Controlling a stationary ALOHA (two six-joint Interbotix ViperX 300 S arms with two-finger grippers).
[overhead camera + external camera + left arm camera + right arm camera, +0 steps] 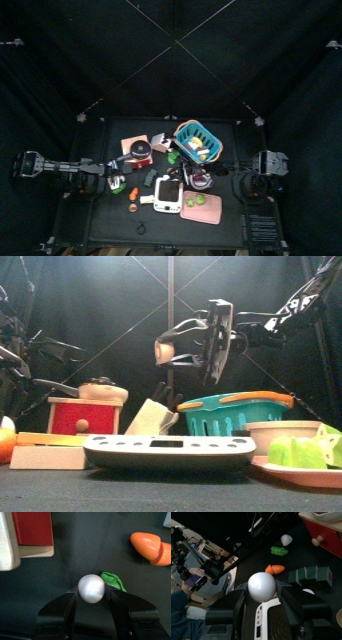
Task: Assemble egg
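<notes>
From high above, the things crowded on the surface (114, 135) are small, and neither white egg half can be picked out there. From table height the left arm's half stays hidden, and the toy cooktop along the front edge covers the foot of the teal basket (235, 413); the plate (305, 472) of green pieces at the front right corner is cut off by the picture's edge. In the left wrist view the egg half (91, 588) covers part of a green piece (115, 581) beneath it, and the red block (32, 527) and the orange carrot (152, 547) run off the edges, while past the curtains in the right wrist view a person (190, 587) is only partly visible and blurred.
</notes>
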